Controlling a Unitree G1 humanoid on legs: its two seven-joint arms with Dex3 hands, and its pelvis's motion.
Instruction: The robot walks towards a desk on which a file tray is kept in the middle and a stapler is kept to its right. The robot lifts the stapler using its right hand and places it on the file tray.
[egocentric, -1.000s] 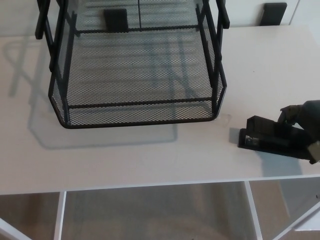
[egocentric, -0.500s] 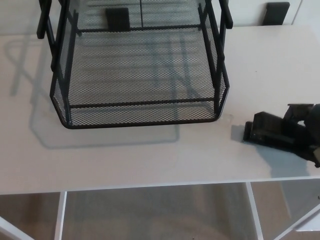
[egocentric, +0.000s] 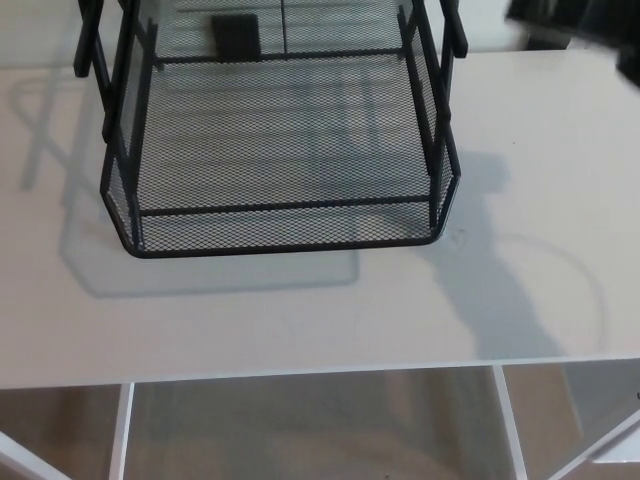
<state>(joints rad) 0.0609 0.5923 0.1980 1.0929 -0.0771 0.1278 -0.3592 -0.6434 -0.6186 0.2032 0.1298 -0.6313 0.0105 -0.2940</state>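
— Scanning right of the file tray (egocentric: 290, 240): a long shadow (egocentric: 490, 285) lies on the tabletop (egocentric: 300, 315), touching the tray's near right corner.
— Right hand (egocentric: 575, 25)?
— Dark motion smear beyond the tray's far right corner. Cannot tell how far open, or what it holds.
— Stapler?
— Not separable from that smear; cannot tell its place.

Head camera looks steeply down at desk (egocentric: 300, 320).
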